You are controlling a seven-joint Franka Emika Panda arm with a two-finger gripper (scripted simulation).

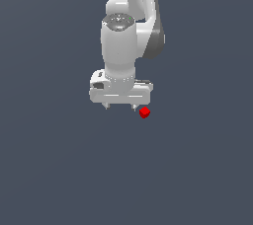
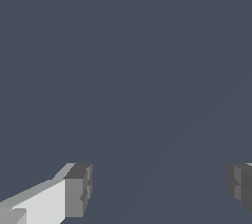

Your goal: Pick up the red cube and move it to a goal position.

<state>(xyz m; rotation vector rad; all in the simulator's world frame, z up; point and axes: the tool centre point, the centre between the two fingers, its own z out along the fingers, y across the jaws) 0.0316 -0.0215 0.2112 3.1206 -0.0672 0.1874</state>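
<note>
A tiny bright red cube point(image 1: 144, 113) lies on the dark grey floor, just off the exterior view's right of my white gripper point(image 1: 120, 106) and slightly nearer the camera. The gripper points down with its two fingertips wide apart, so it is open, and nothing sits between them. The cube is beside the fingertip on the exterior view's right, outside the gap. In the wrist view the two grey fingertips point(image 2: 78, 188) frame bare floor around the gripper point(image 2: 157, 186), and the cube is out of view there.
A flat dark grey surface point(image 1: 49, 169) fills both views. The white arm point(image 1: 131, 17) rises from the gripper toward the top of the exterior view.
</note>
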